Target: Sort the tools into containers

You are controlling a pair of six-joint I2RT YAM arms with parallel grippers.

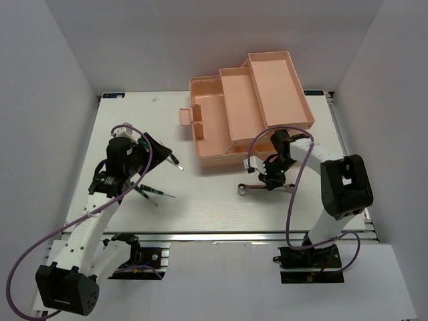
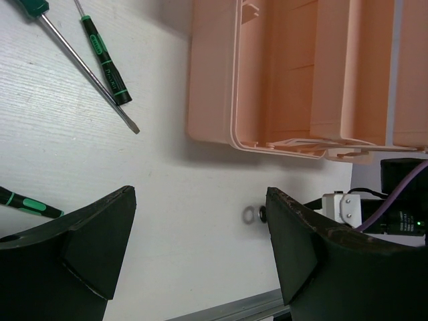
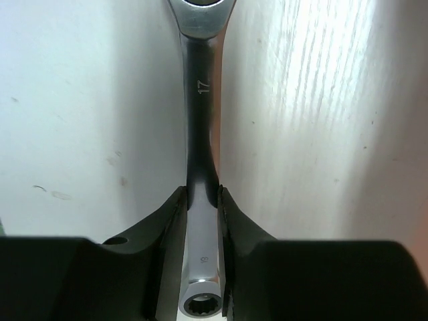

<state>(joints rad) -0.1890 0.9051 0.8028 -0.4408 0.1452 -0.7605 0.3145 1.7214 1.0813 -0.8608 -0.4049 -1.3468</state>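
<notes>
The silver wrench runs straight between the jaws of my right gripper, which is shut on its shaft. From above, the wrench sits low over the table just in front of the salmon-pink toolbox, with the right gripper on it. My left gripper is open and holds nothing, its fingers wide apart over bare table. Two screwdrivers lie crossed ahead of it to the left. A third lies beside the left finger. The toolbox's open trays look empty.
The toolbox lid tray is swung out to the back right. White walls enclose the table on three sides. A metal rail runs along the near edge. A purple cable loops beside the right arm.
</notes>
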